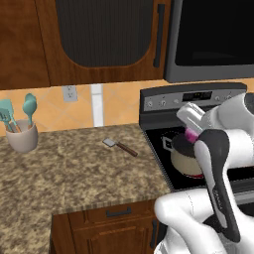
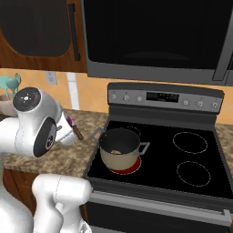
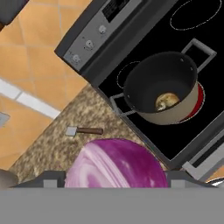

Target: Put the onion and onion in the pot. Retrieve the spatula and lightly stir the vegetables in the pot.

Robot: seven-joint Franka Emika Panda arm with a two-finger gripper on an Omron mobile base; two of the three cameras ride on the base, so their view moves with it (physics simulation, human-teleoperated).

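Your claw (image 3: 116,177) grips the purple onion (image 3: 116,162), jaws wide around it, carried high so it clears the pot (image 3: 162,89) rim; the pot sits ahead and below on the lit burner. The tan onion (image 3: 166,101) already lies inside. The spatula (image 3: 84,130) waits on the counter (image 3: 52,146) beneath, kept for stirring.

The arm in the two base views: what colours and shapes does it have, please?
The arm is made of glossy white rounded segments with dark grey to black joint covers. One elbow joint ends in a round dark grey cap with small white dots, ringed in white. No cables are visible.
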